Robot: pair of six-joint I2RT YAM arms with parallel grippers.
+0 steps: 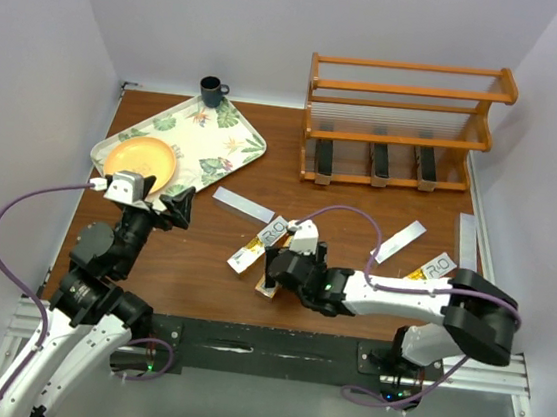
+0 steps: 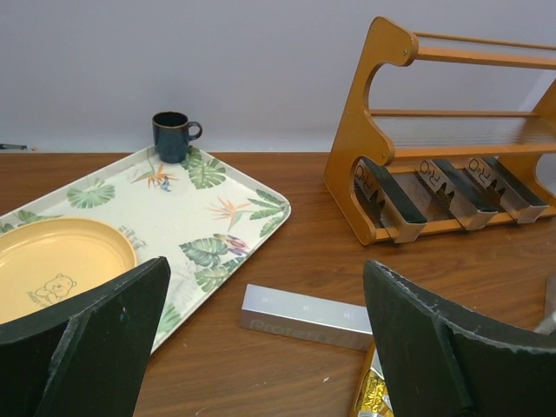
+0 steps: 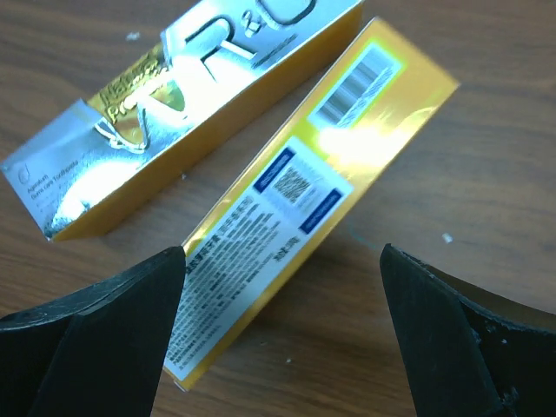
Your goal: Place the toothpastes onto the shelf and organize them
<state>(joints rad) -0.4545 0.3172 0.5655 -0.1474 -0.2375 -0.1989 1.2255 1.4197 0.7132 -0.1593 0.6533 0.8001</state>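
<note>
Three black toothpastes [image 1: 324, 158] on shelf [image 1: 403, 87] bottom tier. Three silver boxes [image 1: 244, 205], three orange-yellow boxes [image 1: 257, 244] flat on table [image 1: 360, 203]. Right gripper [image 3: 280, 252] spread wide above two orange-yellow. Left gripper [image 2: 265, 265] spread, empty, beside tray [image 1: 239, 134] carrying one plate [image 1: 141, 159]; one mug [image 1: 211, 90] behind.

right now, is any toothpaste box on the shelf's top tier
No, the shelf holds only three black boxes, all on its bottom tier.

shelf [image 2: 363, 130] cropped right, plate [image 2: 61, 261] cropped left

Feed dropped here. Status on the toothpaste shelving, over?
Left jaws open, empty. Right jaws open over yellow toothpastes. Three black toothpastes on shelf bottom tier. No obstruction seen.
</note>
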